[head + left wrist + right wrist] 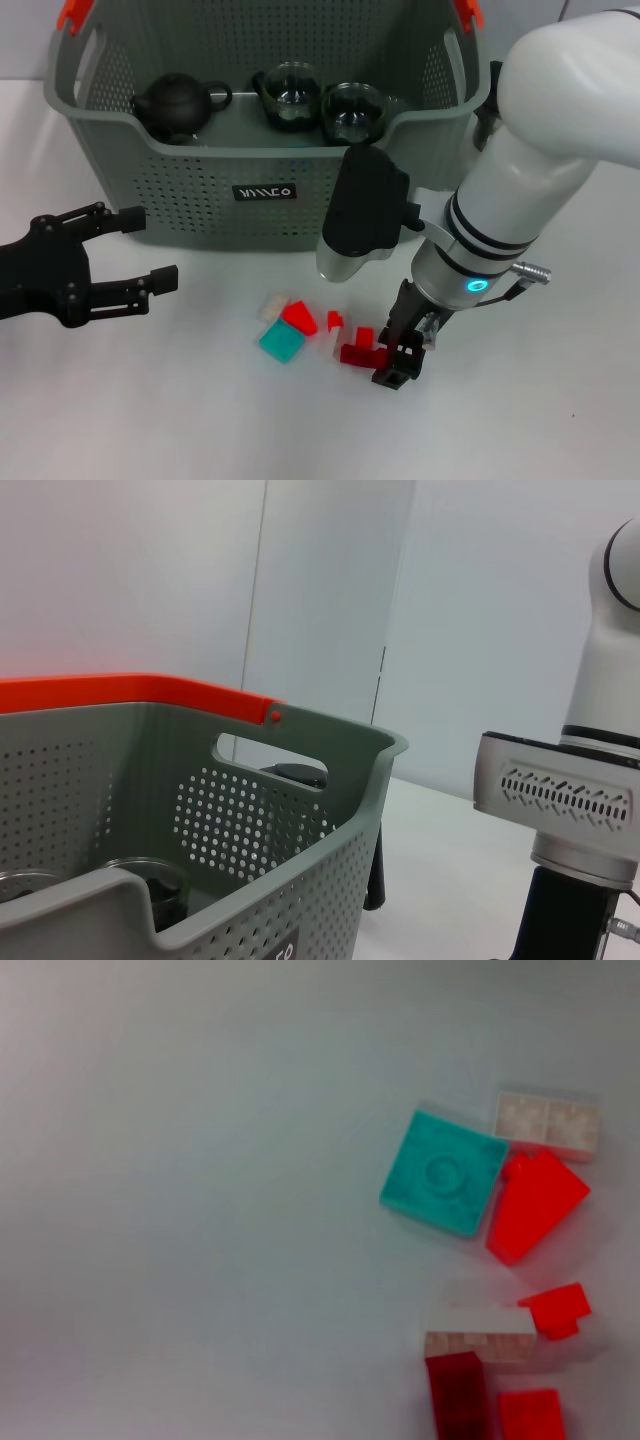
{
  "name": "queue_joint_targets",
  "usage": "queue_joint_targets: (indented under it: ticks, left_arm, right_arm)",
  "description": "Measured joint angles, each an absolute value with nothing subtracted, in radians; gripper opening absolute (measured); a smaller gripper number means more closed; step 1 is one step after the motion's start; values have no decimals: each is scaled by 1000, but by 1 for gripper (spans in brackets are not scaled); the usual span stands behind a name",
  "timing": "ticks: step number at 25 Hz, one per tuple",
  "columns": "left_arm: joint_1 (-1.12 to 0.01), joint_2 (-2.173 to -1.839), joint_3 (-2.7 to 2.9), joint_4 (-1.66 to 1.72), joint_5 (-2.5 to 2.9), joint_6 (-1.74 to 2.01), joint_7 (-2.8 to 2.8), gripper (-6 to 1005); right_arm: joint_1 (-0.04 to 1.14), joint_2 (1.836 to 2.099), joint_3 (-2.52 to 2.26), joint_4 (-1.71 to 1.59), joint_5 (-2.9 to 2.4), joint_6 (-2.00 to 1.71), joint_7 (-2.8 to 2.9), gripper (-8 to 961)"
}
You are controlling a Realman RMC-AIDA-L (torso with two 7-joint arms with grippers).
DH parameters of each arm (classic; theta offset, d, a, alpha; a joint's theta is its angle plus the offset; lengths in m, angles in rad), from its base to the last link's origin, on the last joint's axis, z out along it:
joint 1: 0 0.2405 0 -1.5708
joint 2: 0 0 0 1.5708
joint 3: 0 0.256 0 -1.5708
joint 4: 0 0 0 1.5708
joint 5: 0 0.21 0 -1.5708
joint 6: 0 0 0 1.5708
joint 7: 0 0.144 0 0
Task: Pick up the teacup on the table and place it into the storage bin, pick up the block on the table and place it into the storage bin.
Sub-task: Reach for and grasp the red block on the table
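Observation:
The grey-green storage bin (pixel 200 170) stands at the back of the table, and its wall also shows in the left wrist view (pixel 300 810). Two glass teacups (pixel 290 95) (pixel 352 110) sit inside it. A cluster of blocks lies on the table in front: teal (pixel 282 343), red (pixel 298 318), white (pixel 272 305) and dark red (pixel 355 353). In the right wrist view the teal block (pixel 443 1172) and dark red block (pixel 458 1395) show from above. My right gripper (pixel 400 360) is down at the table, right beside the dark red block. My left gripper (pixel 150 248) is open and empty at the left.
A black teapot (pixel 178 103) sits in the bin's left part. Orange handle clips (pixel 72 14) mark the bin's top corners; one orange handle (pixel 130 690) shows in the left wrist view. The right arm's white body (pixel 540 180) hangs over the table near the bin's right front corner.

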State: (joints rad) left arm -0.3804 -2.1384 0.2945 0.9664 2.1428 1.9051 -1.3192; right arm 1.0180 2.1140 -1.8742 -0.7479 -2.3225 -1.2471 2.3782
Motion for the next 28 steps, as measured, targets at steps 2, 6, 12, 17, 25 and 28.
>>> queue_joint_targets:
  ticks: [2,6,12,17,25,28]
  left_arm:
    - [-380,-2138,295,966,2143,1905,-1319,888]
    - [-380,-2138,295,965,2142,1905,-1319,887]
    - [-380,-2138,293,965,2142,1905,-1319,887]
    - [-380,-2138,293,965,2141,1905,-1319,888]
    - [-380,-2138,291,965,2141,1904,-1319,887]
    - [-380,-2138,286,965,2141,1904,-1319,887]
  right_arm:
    - [1021,2115,-1883,-745,-2322,-1242,2380,516]
    - [1024,2114,-1888,-748,-2321,-1241,2382,498]
    - [1031,2114,-1890,-747,-2320,-1244,2385,482]
    - [1032,2113,-1890,-746,-2319,-1245,2385,439]
    - [1033,2113,-1890,-744,-2322,-1243,2387,346]
    - [1034,2113,-1890,-745,-2322,-1244,2391,295]
